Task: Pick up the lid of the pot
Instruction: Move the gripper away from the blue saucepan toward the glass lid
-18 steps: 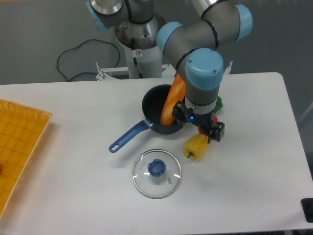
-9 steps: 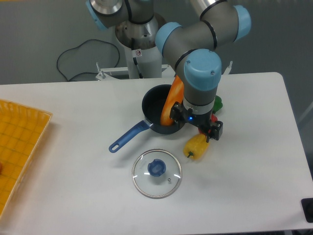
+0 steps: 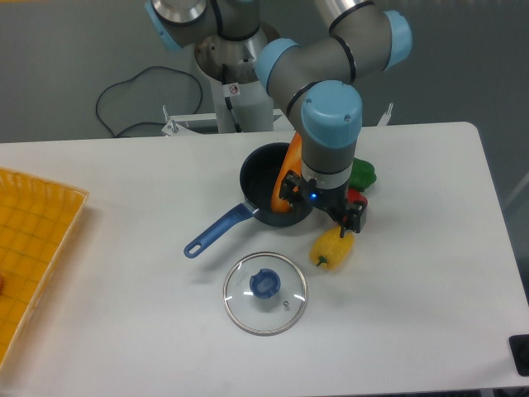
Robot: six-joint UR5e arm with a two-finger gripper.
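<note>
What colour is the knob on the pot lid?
The knob is blue, seen best in the camera view.

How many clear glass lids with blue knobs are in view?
1. The lid lies on the table, in the picture below the black blue-handled pan and left of the yellow green-tipped piece. Another might be hidden behind the grey gripper.

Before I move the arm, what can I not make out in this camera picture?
- Red object: camera, partly hidden by gripper.
- Blue-handled pan: camera, interior partly hidden by orange object.
- Orange crate: camera, cut off by left edge.
- Black object: camera, cut off by right edge.
</note>
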